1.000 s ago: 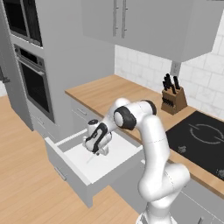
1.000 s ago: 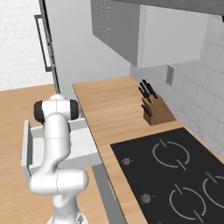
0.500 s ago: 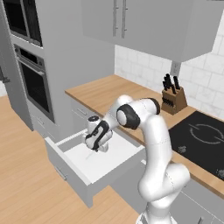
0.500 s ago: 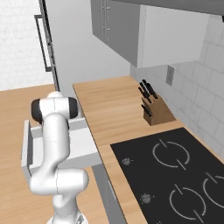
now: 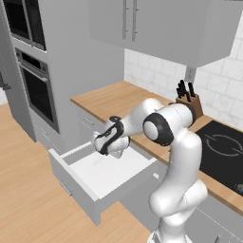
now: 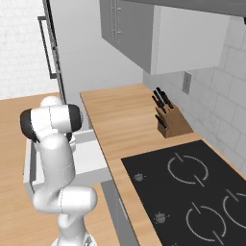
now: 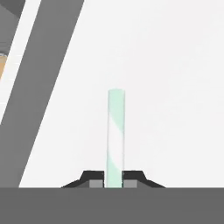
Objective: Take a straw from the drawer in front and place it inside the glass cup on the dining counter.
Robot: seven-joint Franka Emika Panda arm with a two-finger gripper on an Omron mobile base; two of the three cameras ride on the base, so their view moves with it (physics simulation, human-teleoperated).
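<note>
Currently the gripper (image 7: 114, 184) hangs over the white floor of the open drawer (image 5: 102, 178), toward its back edge near the wall counter (image 5: 118, 97). The jaws are clamped on the straw (image 7: 116, 135) — one finger on each side of its lower end. The straw's long axis runs straight out from between the fingertips, so any lift should carry it clear lengthwise.

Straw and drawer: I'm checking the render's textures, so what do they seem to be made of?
The straw, held between the shut gripper tips, looks like paper or matte plastic: pale with faint mint diagonal stripes, no gloss. The drawer looks like painted wood or laminate: flat light-grey front, plain white matte interior, no grain visible. Neither is certain from a render.
</note>
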